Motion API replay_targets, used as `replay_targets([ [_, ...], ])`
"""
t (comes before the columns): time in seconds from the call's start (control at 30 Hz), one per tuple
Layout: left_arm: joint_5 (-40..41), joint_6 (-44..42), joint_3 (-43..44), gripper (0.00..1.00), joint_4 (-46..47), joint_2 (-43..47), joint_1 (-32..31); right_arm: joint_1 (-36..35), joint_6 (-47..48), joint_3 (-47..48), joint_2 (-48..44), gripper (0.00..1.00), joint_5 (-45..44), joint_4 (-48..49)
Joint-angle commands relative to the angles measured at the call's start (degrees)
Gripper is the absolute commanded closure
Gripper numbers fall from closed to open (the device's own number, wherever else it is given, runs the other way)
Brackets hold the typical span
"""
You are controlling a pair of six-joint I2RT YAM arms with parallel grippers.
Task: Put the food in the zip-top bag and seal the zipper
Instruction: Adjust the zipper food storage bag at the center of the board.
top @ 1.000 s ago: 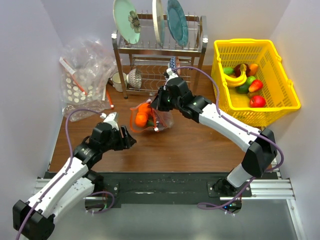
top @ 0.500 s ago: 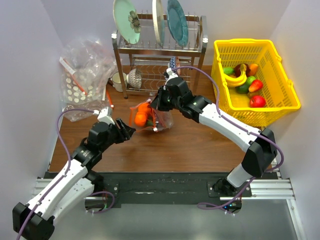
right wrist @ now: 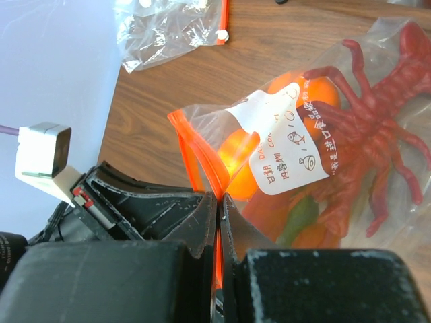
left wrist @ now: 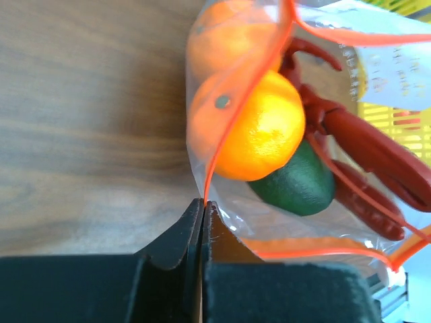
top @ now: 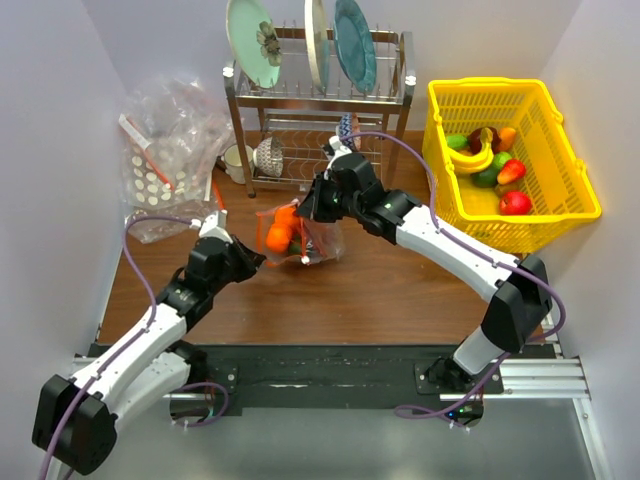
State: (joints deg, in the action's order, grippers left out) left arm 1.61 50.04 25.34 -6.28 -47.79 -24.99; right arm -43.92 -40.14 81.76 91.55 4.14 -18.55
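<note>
The zip-top bag (top: pixel 325 240) hangs between both grippers above the brown table. Inside it lie the food items: two round oranges (left wrist: pixel 259 128), a dark green fruit (left wrist: pixel 296 183) and a red lobster (right wrist: pixel 377 128). A white printed label (right wrist: pixel 296 151) shows on the bag's side. My left gripper (left wrist: pixel 203 204) is shut on the bag's orange-edged corner at its near left (top: pixel 256 262). My right gripper (right wrist: pixel 219 197) is shut on the orange zipper (right wrist: pixel 195 155) at the bag's far top (top: pixel 310 208). The mouth gapes between the two strips.
A metal dish rack (top: pixel 320 100) with plates stands behind the bag. A yellow basket (top: pixel 560 215) of toy fruit sits at the right. A heap of clear dotted plastic bags (top: pixel 165 150) fills the back left, with another loose bag (right wrist: pixel 175 23) lying nearby.
My left arm reached forward to the bag's near corner, and its jaws went from open to shut on it. The right gripper kept its hold, shifting the bag slightly.
</note>
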Motion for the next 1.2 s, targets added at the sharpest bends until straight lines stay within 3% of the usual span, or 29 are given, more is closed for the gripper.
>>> replay_targets([
  [0.0,-0.20,-4.93,4.52,1.00,4.82,-1.60,0.56,0.06,0.14,2.62,-1.19,1.00,2.01,3.26],
  [0.13,2.96,-15.38,18.04,1.00,-5.12,-5.20,1.00,0.06,5.32,7.44,-1.29,1.00,0.35,-2.44],
  [0.27,0.07,-19.63,34.64,1.00,-12.95,-10.29,1.17,0.06,10.43,13.60,0.73,1.00,-1.68,-11.41],
  [0.43,-5.20,-20.16,42.58,1.00,-15.51,-13.11,1.70,0.06,11.31,12.82,0.57,1.00,0.34,-11.78],
  [0.67,-12.15,-20.16,40.67,1.00,-14.55,-17.95,3.02,0.15,10.97,11.32,-2.43,1.00,3.06,-9.05],
  [0.83,-20.40,-17.70,34.71,1.00,-8.06,-20.41,3.02,-0.20,6.84,6.14,0.12,1.00,12.89,-2.66],
  [1.17,-29.99,-13.48,33.01,1.00,-0.75,-23.31,3.02,-0.81,4.98,2.97,1.62,1.00,14.24,0.70],
])
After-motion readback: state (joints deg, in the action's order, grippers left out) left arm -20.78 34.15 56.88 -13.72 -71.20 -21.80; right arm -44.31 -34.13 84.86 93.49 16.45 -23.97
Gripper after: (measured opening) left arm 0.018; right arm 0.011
